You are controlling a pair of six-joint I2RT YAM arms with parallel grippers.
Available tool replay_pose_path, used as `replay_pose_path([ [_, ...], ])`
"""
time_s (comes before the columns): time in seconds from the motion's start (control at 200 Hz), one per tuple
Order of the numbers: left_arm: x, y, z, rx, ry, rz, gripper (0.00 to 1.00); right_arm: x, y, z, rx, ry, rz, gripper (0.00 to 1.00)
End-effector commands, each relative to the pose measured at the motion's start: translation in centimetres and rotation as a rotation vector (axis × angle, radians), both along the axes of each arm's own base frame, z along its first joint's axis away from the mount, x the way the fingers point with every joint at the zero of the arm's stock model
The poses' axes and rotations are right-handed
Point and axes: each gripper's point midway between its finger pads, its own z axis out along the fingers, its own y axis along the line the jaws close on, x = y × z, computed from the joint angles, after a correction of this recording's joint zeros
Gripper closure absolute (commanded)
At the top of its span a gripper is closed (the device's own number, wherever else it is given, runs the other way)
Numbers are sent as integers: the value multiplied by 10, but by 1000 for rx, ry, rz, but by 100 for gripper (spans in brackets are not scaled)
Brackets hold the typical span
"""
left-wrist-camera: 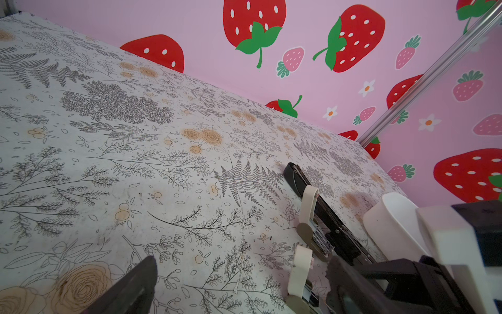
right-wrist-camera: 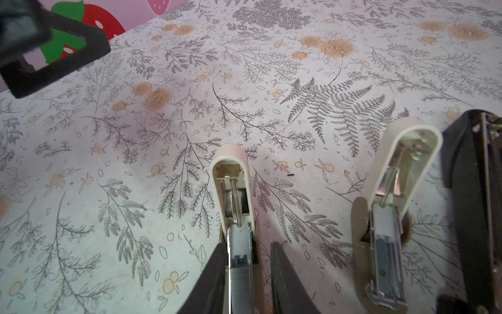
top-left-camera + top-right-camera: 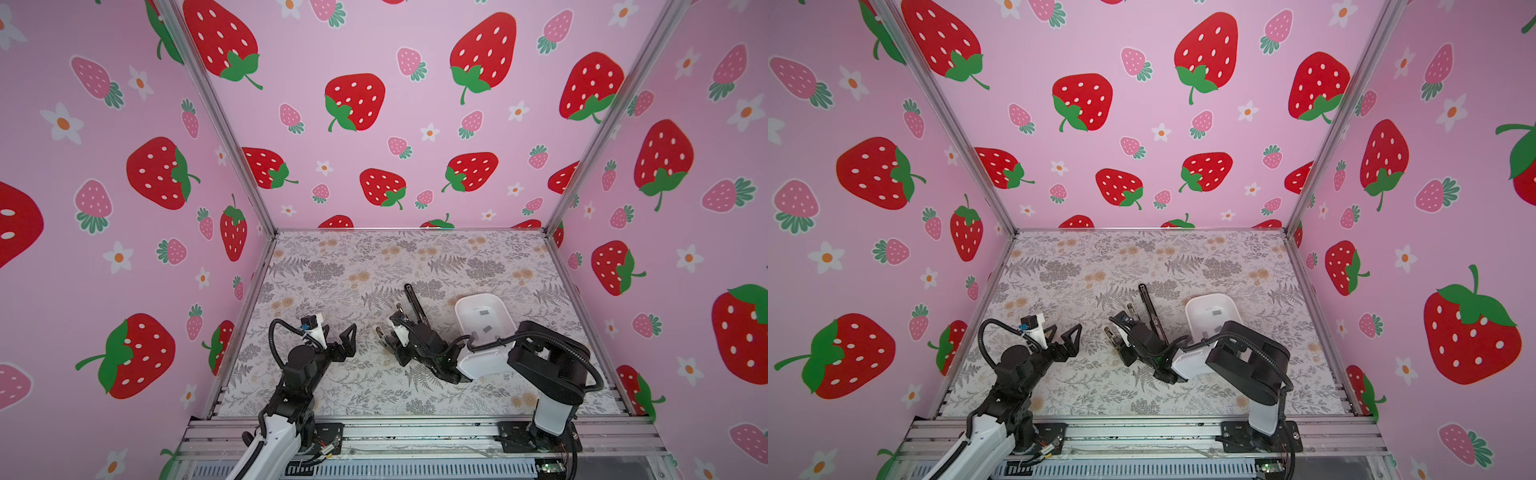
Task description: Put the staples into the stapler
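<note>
Two small cream staplers lie open on the floral mat. My right gripper (image 2: pixel 247 244) straddles the magazine of one stapler (image 2: pixel 233 190), which also shows in a top view (image 3: pixel 380 334). Its jaws stand a little apart: one finger touches the magazine, the other has a gap. A grey strip of staples (image 2: pixel 240 282) seems to lie in that channel. The second small stapler (image 2: pixel 385 231) sits beside it. More staples (image 3: pixel 484 311) lie in the white tray (image 3: pixel 498 307). My left gripper (image 3: pixel 338 336) hovers wide open and empty to the left.
A long black stapler (image 3: pixel 413 303) lies opened between the cream staplers and the tray, and shows in the right wrist view (image 2: pixel 472 190). My right arm's elbow covers the tray's near end. Pink strawberry walls close in the mat on three sides.
</note>
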Motion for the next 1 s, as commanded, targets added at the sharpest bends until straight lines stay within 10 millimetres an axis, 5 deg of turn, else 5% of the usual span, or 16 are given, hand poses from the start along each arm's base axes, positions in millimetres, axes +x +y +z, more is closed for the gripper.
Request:
replay_pose_path([
  [0.0, 1, 1, 8, 1, -32, 5, 1, 6, -1, -12, -33, 20, -33, 70],
  [0.605, 1, 0, 7, 2, -31, 5, 1, 4, -11, -28, -71, 44, -41, 71],
  [0.88, 4, 4, 10, 3, -37, 34, 1, 3, -16, 7, -5, 11, -46, 63],
  [0.995, 10, 2, 36, -1, -84, 25, 1, 7, -22, 30, 15, -29, -76, 52],
])
